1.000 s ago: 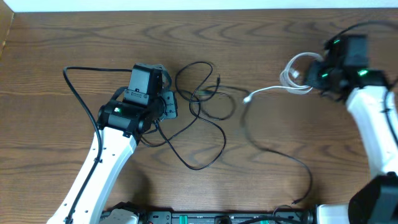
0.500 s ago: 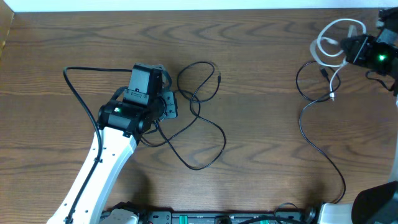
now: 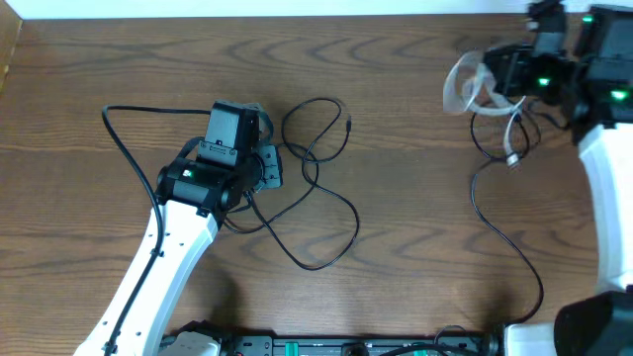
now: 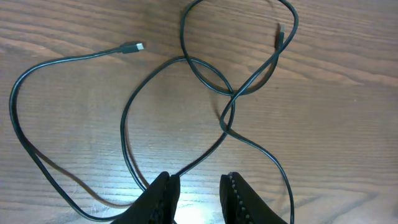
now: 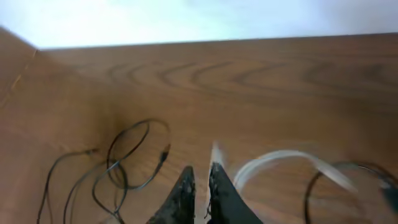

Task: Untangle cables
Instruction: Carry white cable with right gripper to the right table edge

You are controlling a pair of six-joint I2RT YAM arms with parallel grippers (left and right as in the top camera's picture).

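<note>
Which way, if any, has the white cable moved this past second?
Yes. The white cable shifted toward the table's far edge, its tail swinging right, away from the unmoved black cable.

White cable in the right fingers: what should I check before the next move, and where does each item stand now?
1. Hold of right gripper on white cable: ok, fingers closed on it.
2. Tangle in black cable: not ok, it crosses itself in several loops.
3. The white cable apart from the black cable: not ok, it crosses the right-hand one in the overhead view.
4. State of left gripper: open; whether it pins the black cable, cannot tell.
5. Knots in the white cable: cannot tell, blurred.
</note>
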